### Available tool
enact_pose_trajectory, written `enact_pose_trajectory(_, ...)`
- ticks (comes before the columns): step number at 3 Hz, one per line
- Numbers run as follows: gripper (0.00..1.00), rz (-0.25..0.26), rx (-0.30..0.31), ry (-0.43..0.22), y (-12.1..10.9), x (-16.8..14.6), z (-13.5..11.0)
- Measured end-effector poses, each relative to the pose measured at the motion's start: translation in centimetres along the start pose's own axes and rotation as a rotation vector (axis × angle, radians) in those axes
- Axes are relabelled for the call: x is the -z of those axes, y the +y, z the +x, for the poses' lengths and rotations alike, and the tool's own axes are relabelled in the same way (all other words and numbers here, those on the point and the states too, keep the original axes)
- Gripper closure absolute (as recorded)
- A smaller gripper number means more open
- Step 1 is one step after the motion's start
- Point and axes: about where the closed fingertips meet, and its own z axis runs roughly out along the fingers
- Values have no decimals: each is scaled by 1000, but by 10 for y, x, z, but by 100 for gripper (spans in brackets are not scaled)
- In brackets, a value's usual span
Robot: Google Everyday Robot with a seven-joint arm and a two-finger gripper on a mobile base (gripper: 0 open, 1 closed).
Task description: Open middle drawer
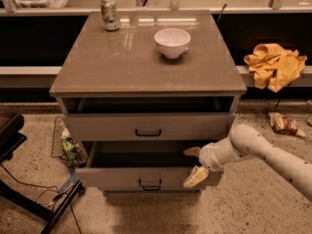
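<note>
The middle drawer (112,178) is the low grey-beige front with a small black loop handle (150,183). It stands pulled well out of the cabinet (146,67) and its dark inside shows. The taller-fronted top drawer (146,126) above it is out only a little. My gripper (194,165) is at the right end of the middle drawer's front. It is open, with one pale finger (192,151) over the drawer's inside and the other (195,177) in front of the panel. The lowest drawer is hidden under the middle one.
A white bowl (172,42) and a can (109,13) stand on the cabinet top. A yellow cloth (274,65) lies on the ledge at the right, with a wrapper (284,124) on the floor. At the left are a wire basket (66,145), a black stand (9,135) and cables.
</note>
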Motion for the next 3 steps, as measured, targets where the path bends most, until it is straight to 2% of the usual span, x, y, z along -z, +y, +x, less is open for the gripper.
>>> enact_pose_trajectory(1,1,-20,47,-36,-7,-11,11)
enact_pose_trajectory(3,0,-23,62,-41,-8,-14,12)
